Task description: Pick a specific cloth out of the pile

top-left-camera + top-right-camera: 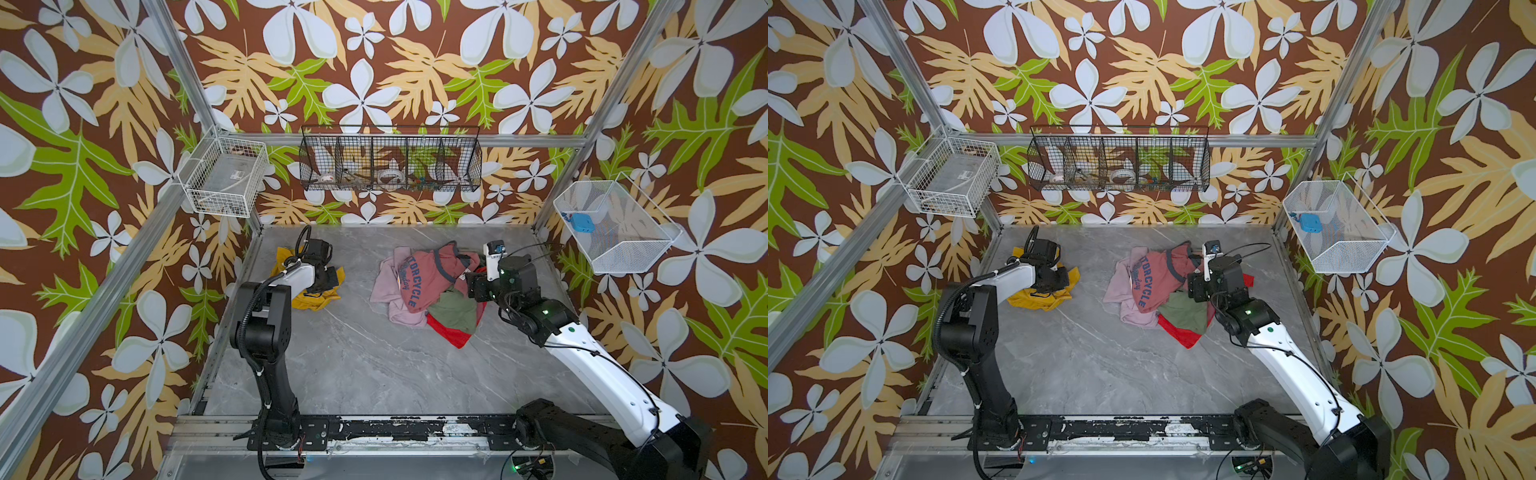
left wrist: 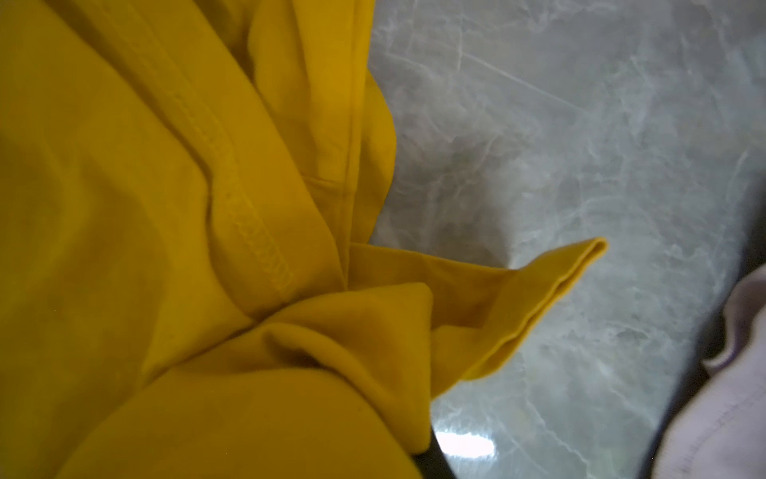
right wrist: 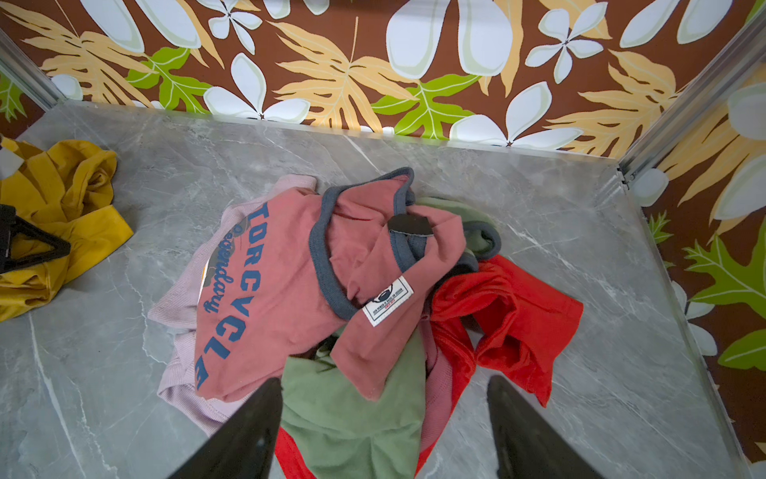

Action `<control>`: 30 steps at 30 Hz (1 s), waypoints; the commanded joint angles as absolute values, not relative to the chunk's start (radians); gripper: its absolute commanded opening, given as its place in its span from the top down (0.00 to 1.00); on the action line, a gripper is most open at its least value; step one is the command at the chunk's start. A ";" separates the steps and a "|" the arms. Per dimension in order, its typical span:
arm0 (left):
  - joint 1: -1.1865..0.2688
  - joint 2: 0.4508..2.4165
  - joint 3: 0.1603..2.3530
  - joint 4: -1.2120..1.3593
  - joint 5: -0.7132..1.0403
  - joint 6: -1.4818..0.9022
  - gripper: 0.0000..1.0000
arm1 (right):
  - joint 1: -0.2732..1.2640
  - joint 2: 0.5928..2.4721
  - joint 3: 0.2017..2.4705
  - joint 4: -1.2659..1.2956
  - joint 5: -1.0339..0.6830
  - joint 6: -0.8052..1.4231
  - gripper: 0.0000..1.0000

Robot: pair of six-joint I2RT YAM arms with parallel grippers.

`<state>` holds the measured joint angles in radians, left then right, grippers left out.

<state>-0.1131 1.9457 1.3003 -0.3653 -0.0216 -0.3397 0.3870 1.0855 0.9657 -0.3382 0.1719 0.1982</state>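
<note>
Mustard-yellow cloth [image 1: 318,298] lies crumpled on the grey marbled desk [image 1: 353,365], on my left side toward the back. It is well apart from the pile [image 1: 419,291], and both top views show bare desk between the two.

My left gripper [image 1: 326,279] is down on the cloth with its jaws closed. In my left wrist view the yellow folds [image 2: 166,207] gather toward the gripper, and one hemmed corner pokes out over the desk. I read this as a pinch on a fold of the cloth. My right wrist view shows the same cloth [image 3: 62,186] with a black finger of my left gripper [image 3: 25,244] across it.

My right gripper [image 3: 384,380] is at the near right edge of the pile, jaws spread wide and holding nothing. Its two dark fingers [image 3: 248,431] stand either side of the olive green cloth [image 3: 352,414]. I cannot tell whether they touch the fabric.

On top of the pile lies the salmon-pink shirt [image 3: 282,282] with blue lettering and a grey-blue collar. A pale lilac cloth [image 3: 178,319] spreads out beneath it on the side facing my left arm. The bright red cloth [image 3: 518,311] is on the opposite side.
</note>
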 commanded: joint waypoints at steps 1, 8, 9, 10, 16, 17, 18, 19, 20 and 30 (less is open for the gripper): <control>-0.112 1.969 1.325 -0.336 -0.006 -0.358 0.88 | 0.387 1.074 0.964 -0.345 0.208 0.202 0.22; -0.112 2.019 1.387 -0.343 -0.032 -0.349 0.88 | 0.388 1.054 0.938 -0.342 0.237 0.202 0.22; -0.112 2.026 1.395 -0.345 -0.035 -0.351 0.88 | 0.387 1.050 0.933 -0.341 0.241 0.202 0.22; -0.112 2.032 1.405 -0.345 -0.035 -0.355 0.88 | 0.387 1.046 0.927 -0.339 0.244 0.202 0.22; -0.112 2.069 1.455 -0.351 -0.047 -0.367 0.87 | 0.388 1.023 0.907 -0.337 0.263 0.194 0.21; -0.112 2.074 1.463 -0.355 -0.050 -0.367 0.87 | 0.387 1.020 0.905 -0.337 0.267 0.192 0.21; -0.112 2.078 1.466 -0.354 -0.049 -0.371 0.87 | 0.388 1.017 0.904 -0.339 0.270 0.190 0.21; -0.112 2.081 1.469 -0.352 -0.044 -0.376 0.86 | 0.387 1.014 0.902 -0.340 0.273 0.189 0.20; -0.112 2.084 1.470 -0.351 -0.034 -0.380 0.86 | 0.387 1.012 0.899 -0.340 0.274 0.189 0.20; -0.113 2.017 1.397 -0.305 0.042 -0.399 0.62 | 0.387 1.017 0.884 -0.317 0.261 0.190 0.20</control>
<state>-0.1131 2.0331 1.4086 -0.3256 0.0086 -0.3908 0.3862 1.0145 0.8833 -0.3435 0.2600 0.1928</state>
